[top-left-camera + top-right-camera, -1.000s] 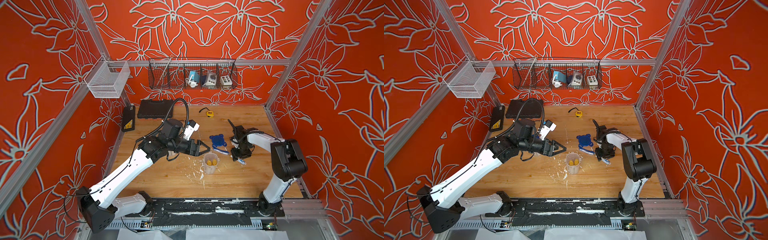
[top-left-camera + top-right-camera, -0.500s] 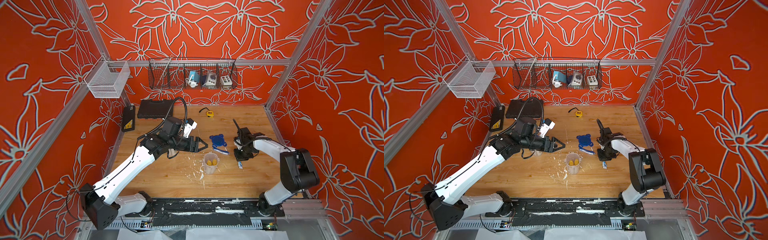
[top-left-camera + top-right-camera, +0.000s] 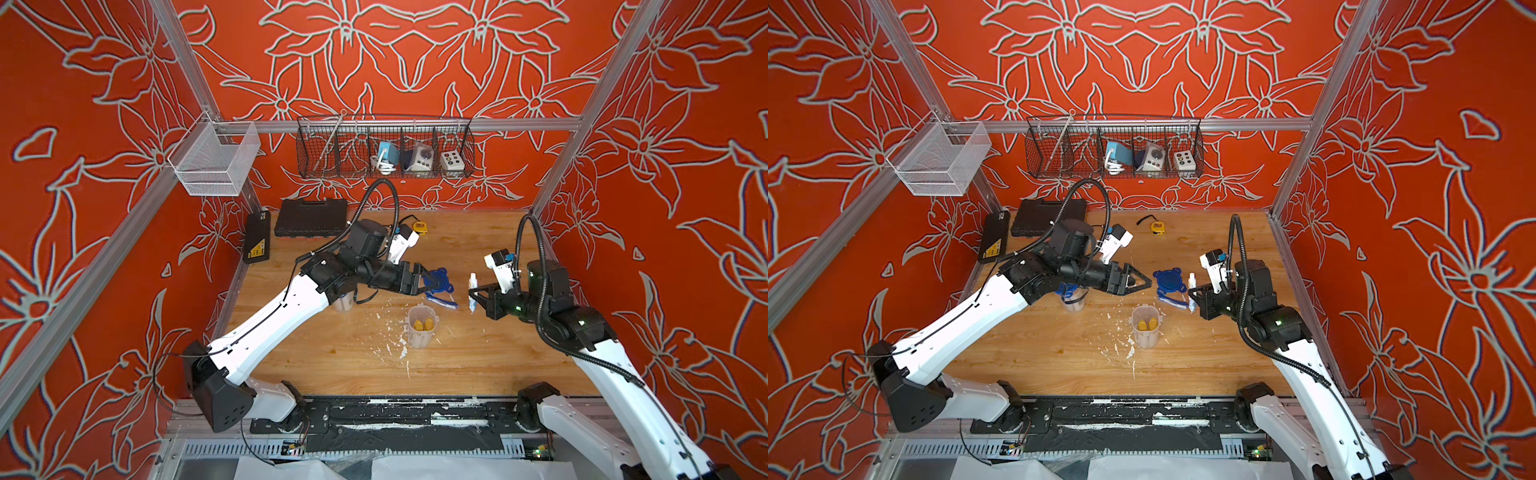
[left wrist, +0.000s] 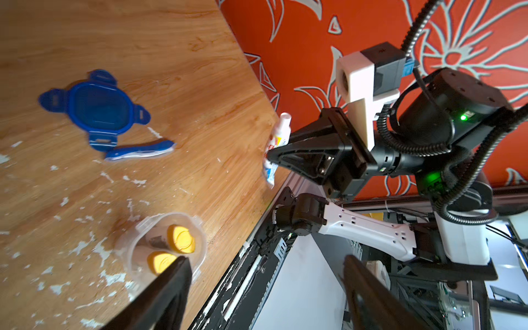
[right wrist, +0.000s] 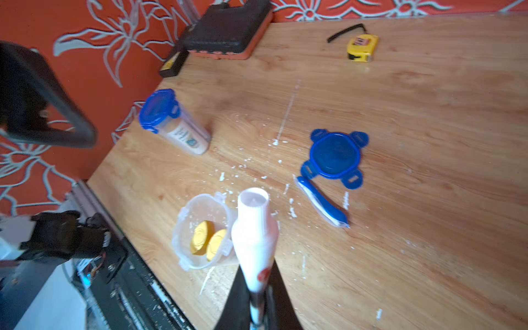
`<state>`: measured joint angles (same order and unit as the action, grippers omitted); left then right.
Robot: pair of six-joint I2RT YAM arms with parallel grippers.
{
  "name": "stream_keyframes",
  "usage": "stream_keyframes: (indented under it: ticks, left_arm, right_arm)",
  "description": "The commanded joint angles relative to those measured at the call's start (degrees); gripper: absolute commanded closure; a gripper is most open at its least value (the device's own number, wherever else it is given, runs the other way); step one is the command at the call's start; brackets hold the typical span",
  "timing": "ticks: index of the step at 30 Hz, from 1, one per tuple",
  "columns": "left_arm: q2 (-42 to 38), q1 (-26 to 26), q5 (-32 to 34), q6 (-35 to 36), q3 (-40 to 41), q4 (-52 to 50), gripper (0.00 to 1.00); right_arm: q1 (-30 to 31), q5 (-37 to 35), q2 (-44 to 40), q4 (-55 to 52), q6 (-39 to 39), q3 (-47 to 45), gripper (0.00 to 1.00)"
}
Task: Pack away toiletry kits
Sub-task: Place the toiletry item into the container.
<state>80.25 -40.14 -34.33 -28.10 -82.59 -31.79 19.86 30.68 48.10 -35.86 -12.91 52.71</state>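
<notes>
One tub (image 5: 174,123) is clipped shut; the open tub (image 5: 180,228), just ahead of the right gripper (image 5: 257,308) jaws, holds two bottles (image 5: 203,237). Those jaws pinch the tube (image 5: 254,237); the toothbrush (image 5: 320,200) and lid (image 5: 334,155) still lie loose ahead of the left gripper (image 3: 1142,279), whose jaws are spread.

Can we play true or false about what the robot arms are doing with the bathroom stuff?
1. The right gripper holds the small tube. True.
2. The left gripper holds the loose blue lid. False: the left gripper is open and empty; the loose blue lid lies on the table.
3. Two yellow-capped bottles stand in the open tub. True.
4. The toothbrush is in the open tub. False: the toothbrush lies on the table beside the lid.
</notes>
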Motion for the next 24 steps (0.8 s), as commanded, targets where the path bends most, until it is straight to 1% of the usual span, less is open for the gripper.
stream_keyframes:
  ticks: [1, 5, 8, 12, 15, 19, 21, 24]
  left_arm:
    - [2.03, -2.05, 1.10, 1.38, -1.34, 1.43, 0.18]
    - [5.23, -4.31, 3.75, 1.93, -2.97, 2.46, 0.22]
    - [6.18, -4.60, 4.03, 0.89, -2.77, 4.84, 0.25]
    - [8.07, -4.77, 3.98, 1.32, -2.87, 5.02, 0.32]
    - [8.22, -5.04, 4.48, 1.19, -1.99, 5.75, 0.44]
    - [8.01, -5.04, 4.36, 0.44, -0.22, 7.37, 0.65]
    - [7.76, -5.04, 3.81, 0.09, 0.73, 8.58, 0.67]
    - [7.80, -5.04, 3.03, 0.00, 1.55, 9.32, 0.65]
  right_arm:
    - [2.60, 6.95, 0.65, 2.30, -3.25, 1.78, 0.92]
    - [7.22, 6.34, 2.93, 5.77, -4.79, 2.57, 0.92]
    - [9.74, 5.78, 4.26, 7.81, -5.97, 2.93, 0.92]
    - [11.06, 5.54, 4.64, 9.46, -7.16, 2.93, 0.92]
    - [11.48, 5.62, 4.57, 9.79, -7.64, 2.80, 0.92]
    - [12.04, 5.42, 4.03, 10.41, -8.19, 1.95, 0.92]
    - [12.27, 5.46, 4.02, 10.29, -8.11, 1.70, 0.92]
    - [12.39, 5.79, 3.93, 9.89, -7.48, 1.67, 0.92]
